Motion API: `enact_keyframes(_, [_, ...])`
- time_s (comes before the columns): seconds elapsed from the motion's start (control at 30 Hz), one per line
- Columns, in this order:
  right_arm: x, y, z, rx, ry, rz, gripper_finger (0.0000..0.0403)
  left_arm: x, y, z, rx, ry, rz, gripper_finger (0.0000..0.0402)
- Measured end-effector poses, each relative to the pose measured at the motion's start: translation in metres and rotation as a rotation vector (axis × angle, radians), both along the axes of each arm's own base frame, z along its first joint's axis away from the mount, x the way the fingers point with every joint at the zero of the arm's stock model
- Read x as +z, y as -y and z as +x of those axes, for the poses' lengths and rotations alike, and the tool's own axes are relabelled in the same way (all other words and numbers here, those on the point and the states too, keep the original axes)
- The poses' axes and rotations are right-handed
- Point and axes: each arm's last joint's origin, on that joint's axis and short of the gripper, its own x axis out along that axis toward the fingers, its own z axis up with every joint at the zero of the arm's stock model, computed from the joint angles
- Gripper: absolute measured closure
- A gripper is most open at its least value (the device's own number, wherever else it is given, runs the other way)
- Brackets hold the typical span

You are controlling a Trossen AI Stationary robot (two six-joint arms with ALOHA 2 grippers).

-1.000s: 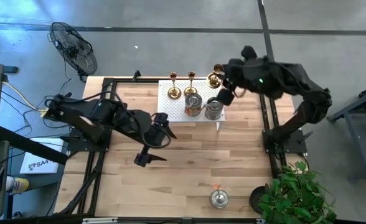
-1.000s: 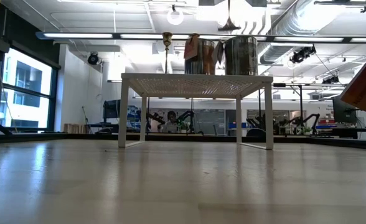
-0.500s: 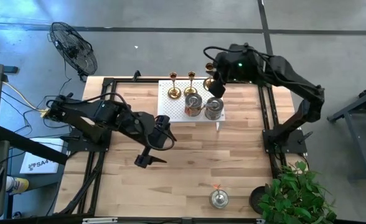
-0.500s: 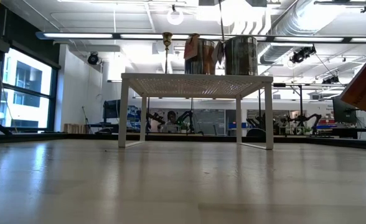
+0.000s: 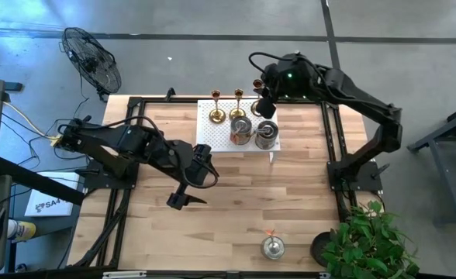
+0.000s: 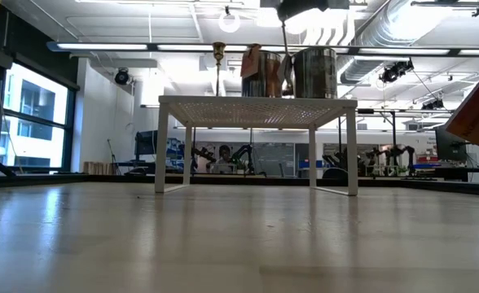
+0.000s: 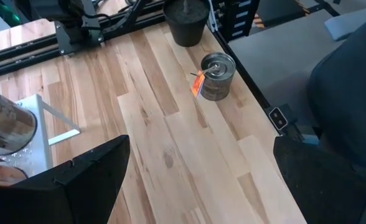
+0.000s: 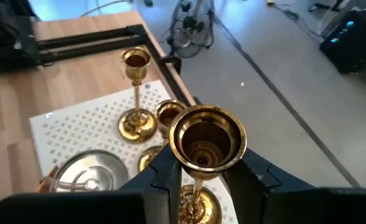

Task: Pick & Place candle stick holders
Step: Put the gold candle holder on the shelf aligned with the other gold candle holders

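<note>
A white perforated rack (image 5: 220, 132) stands at the table's far middle. On it stand two gold candle stick holders (image 5: 216, 108) (image 5: 237, 105) and two squat silvery ones (image 5: 241, 132) (image 5: 267, 134). My right gripper (image 5: 260, 101) is shut on a third gold holder (image 8: 206, 140) over the rack's far right corner. A third silvery holder (image 5: 272, 246) with an orange tag stands near the table's front edge. My left gripper (image 5: 189, 182) hangs open over the table's middle, holding nothing. My right gripper pinches the gold holder's slim stem (image 8: 197, 183) just below its cup, between the two fingers (image 8: 164, 177). The fingers slant down from the table's far right side, across the stem. The holder stands upright, its base (image 8: 201, 208) over the rack; whether the base touches it I cannot tell.
A black plant pot (image 5: 321, 246) with a green plant (image 5: 371, 244) stands at the front right corner. A fan (image 5: 92, 58) stands beyond the far left corner. Bare wood lies between the rack and the front silvery holder (image 7: 217, 74).
My right gripper has carried the gold holder toward the table's left and down, from beyond the rack's far right corner to over that corner, beside the other gold holders. The holder has stayed upright in the shut fingers.
</note>
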Motion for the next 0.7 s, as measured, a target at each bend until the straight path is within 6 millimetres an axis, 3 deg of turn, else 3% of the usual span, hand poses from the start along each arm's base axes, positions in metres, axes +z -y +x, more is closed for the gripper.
enact_keyframes(0.47, [-0.029,0.008,-0.029,-0.014,0.086,0.088,0.0315,0.0,0.001,0.0,-0.018,-0.001,-0.019,0.0011])
enact_keyframes(0.7, [-0.043,0.01,-0.033,0.004,0.122,0.105,0.0315,0.002,0.001,0.001,-0.018,0.014,-0.023,0.0011])
